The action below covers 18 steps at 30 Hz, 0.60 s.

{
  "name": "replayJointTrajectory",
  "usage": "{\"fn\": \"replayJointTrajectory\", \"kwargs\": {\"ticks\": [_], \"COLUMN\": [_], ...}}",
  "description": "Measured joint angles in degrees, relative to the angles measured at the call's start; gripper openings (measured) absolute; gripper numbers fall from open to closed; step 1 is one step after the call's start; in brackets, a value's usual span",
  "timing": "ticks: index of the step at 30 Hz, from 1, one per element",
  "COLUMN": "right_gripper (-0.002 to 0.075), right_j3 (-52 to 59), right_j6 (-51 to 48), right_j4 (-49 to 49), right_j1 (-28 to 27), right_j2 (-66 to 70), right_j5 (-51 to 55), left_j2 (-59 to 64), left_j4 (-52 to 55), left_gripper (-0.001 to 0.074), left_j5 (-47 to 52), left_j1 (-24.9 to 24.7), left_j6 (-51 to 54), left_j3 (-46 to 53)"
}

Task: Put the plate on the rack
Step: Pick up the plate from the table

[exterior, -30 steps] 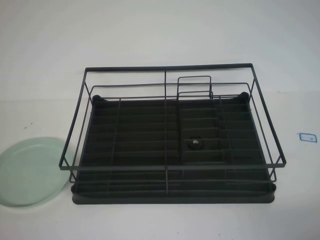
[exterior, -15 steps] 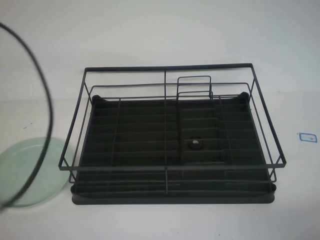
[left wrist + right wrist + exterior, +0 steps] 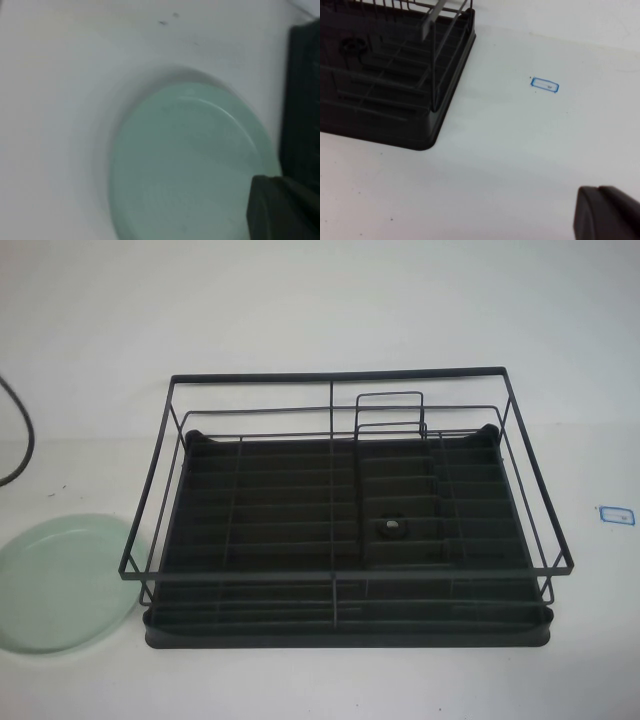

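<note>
A plain white table (image 3: 320,300) fills the scene under soft, even light.

Mint-green plate (image 3: 62,585), black rack (image 3: 345,510)

No readable text anywhere; the small blue-outlined label (image 3: 544,85) on the table (image 3: 520,165) bears only an illegible mark.

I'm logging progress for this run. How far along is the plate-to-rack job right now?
Nothing is done yet: the plate lies flat on the table, left of the rack, whose tray holds no dish. In hand: the left gripper hangs over the plate's rim nearest the rack, not gripping it. The right gripper sits over bare table right of the rack. Grasping, lifting and placing all remain.
</note>
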Motion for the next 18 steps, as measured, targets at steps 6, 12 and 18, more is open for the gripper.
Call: {"fn": "replayJointTrajectory", "kwargs": {"ticks": [6, 12, 18], "right_gripper": [-0.0002, -0.0002, -0.0002], "right_j3": [0.0, 0.0, 0.0], "right_j6": [0.0, 0.0, 0.0], "right_j4": [0.0, 0.0, 0.0], "right_j1": [0.0, 0.0, 0.0], "right_j2": [0.0, 0.0, 0.0], "right_j5": [0.0, 0.0, 0.0], "left_j2": [9.4, 15.6, 16.1], "left_j4": [0.0, 2.4, 3.4], "left_gripper": [0.0031, 0.0244, 0.0394], "left_j5": [-3.6, -5.2, -12.4], "left_j1": [-0.2, -0.2, -0.2], "left_j6": [1.6, 1.6, 1.6], "left_j3": [-0.1, -0.1, -0.1]}}
